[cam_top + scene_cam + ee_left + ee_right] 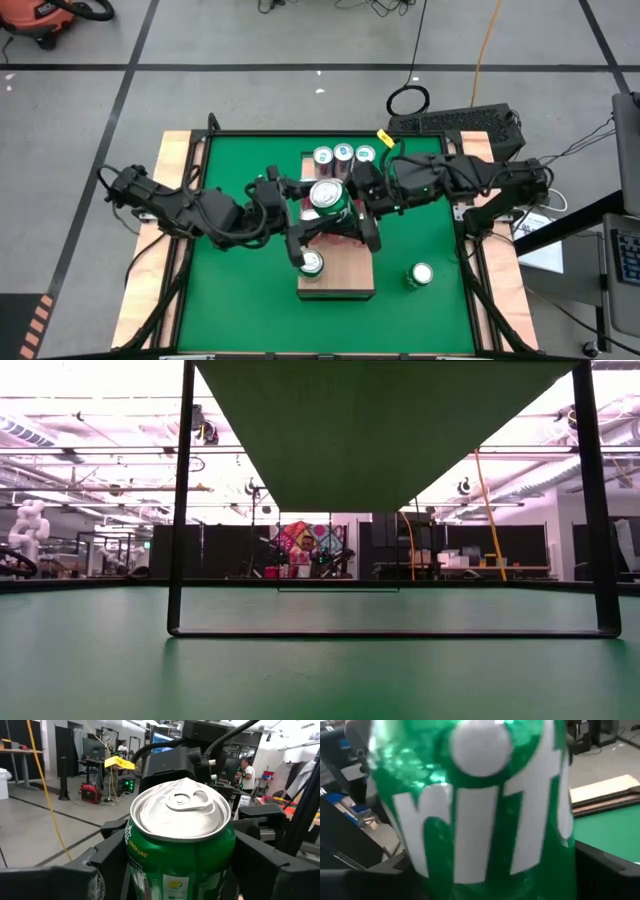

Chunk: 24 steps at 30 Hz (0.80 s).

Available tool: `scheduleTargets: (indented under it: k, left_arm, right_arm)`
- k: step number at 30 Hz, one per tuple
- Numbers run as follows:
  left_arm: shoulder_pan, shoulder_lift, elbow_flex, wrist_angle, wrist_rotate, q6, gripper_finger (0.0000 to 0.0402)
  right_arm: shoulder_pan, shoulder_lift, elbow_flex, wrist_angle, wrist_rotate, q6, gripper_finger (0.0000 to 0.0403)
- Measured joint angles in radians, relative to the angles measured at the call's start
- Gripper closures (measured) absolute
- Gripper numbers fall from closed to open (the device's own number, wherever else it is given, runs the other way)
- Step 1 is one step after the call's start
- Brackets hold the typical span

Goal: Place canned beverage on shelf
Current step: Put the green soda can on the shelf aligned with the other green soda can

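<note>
Can (180,840) fills both wrist views: green, silver lid with pull tab unbroken, so judged full, moderately heavy, rigid while sealed. Painted wall looks smooth, likely slippery; wall thin, so it would dent under a hard squeeze. Best hold judged at mid-body, pads on opposite sides, axis upright. Left hand (318,215): dark fingers (75,875) flank the can on both sides at about can width and appear to be gripping it. Right hand (352,195): can wall sits right up against its camera, jaws spread about can width around it; whether they press or merely bracket it cannot be told. Can is off the counter (230,300), carried between the two hands above the middle of the shelf (350,275). Second can (311,263) stands on the shelf's near end; three more (343,155) stand in a row at its far end. One can (421,274) stands on the green counter, right of the shelf, well apart.
</note>
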Motion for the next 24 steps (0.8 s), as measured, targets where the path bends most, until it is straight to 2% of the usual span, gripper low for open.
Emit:
scheduleTargets:
  k: [3, 8, 14, 21, 24]
  left_arm:
    - [0.005, 0.0, 0.0, -0.007, 0.004, -0.004, 0.0106]
    - [0.009, 0.0, 0.002, -0.01, -0.045, 0.02, 0.0063]
    - [-0.005, -0.01, 0.003, -0.007, -0.047, 0.011, 0.0017]
    - [-0.021, -0.037, 0.006, 0.001, -0.057, -0.04, 0.0005]
    - [-0.021, -0.037, 0.004, -0.032, -0.031, -0.069, 0.0004]
  right_arm:
    - [0.0, 0.0, 0.0, -0.011, 0.001, -0.033, 0.0093]
    - [0.0, -0.006, 0.0, -0.021, 0.002, -0.032, 0.0098]
    - [0.0, -0.049, -0.002, -0.034, -0.005, -0.042, 0.011]
    - [0.0, -0.112, -0.001, -0.006, -0.006, -0.059, 0.0113]
    - [0.0, -0.113, -0.001, 0.042, -0.005, -0.067, 0.0113]
